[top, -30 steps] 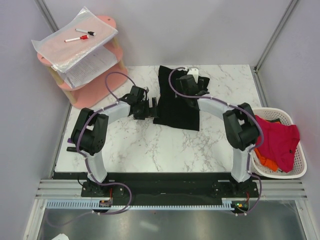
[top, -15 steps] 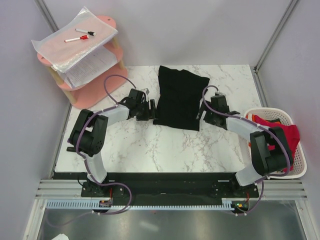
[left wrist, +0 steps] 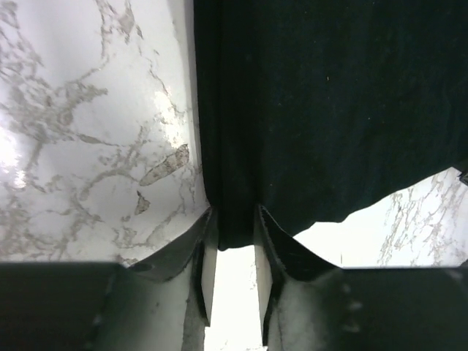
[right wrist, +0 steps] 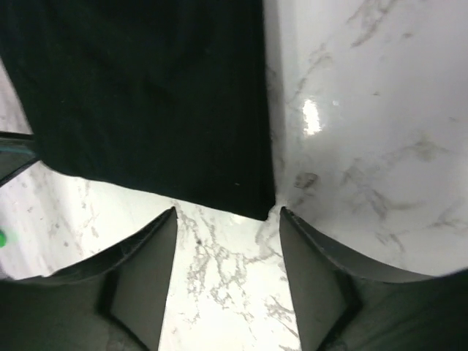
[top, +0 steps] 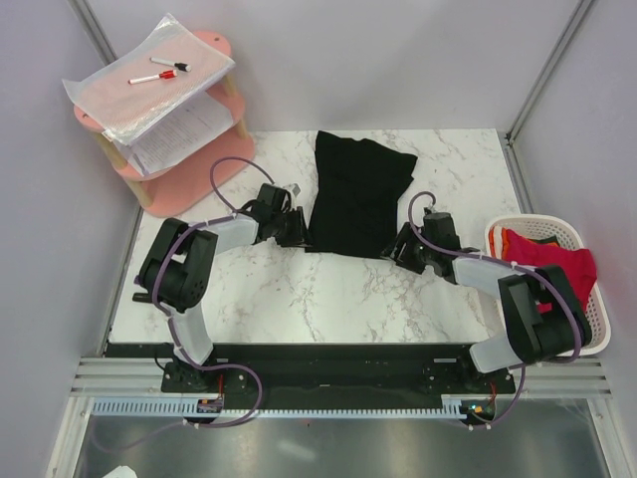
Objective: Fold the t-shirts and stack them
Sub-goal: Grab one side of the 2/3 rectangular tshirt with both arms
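Observation:
The black t-shirt (top: 356, 191) lies folded lengthwise on the marble table (top: 299, 289). My left gripper (top: 298, 230) is at its near left corner. In the left wrist view the jaws (left wrist: 234, 221) have narrowed onto that corner of black cloth (left wrist: 322, 95), which fills the gap between the fingertips (left wrist: 208, 238). My right gripper (top: 399, 249) is at the near right corner. In the right wrist view it (right wrist: 228, 213) stands open, the shirt's corner (right wrist: 256, 205) just ahead of its fingers (right wrist: 296, 241) and untouched. A red t-shirt (top: 550, 271) and an orange one (top: 529, 325) are in the basket.
The white slatted basket (top: 597, 334) stands off the table's right edge. A pink three-tier shelf (top: 214, 45) with papers and markers (top: 152, 76) stands at the back left. Both arm bases are bolted at the near edge. Grey walls close in both sides.
My right arm swung from the shirt's far edge down to its near right corner and its jaws narrowed somewhat. My left gripper slid to the near left corner and closed on the cloth.

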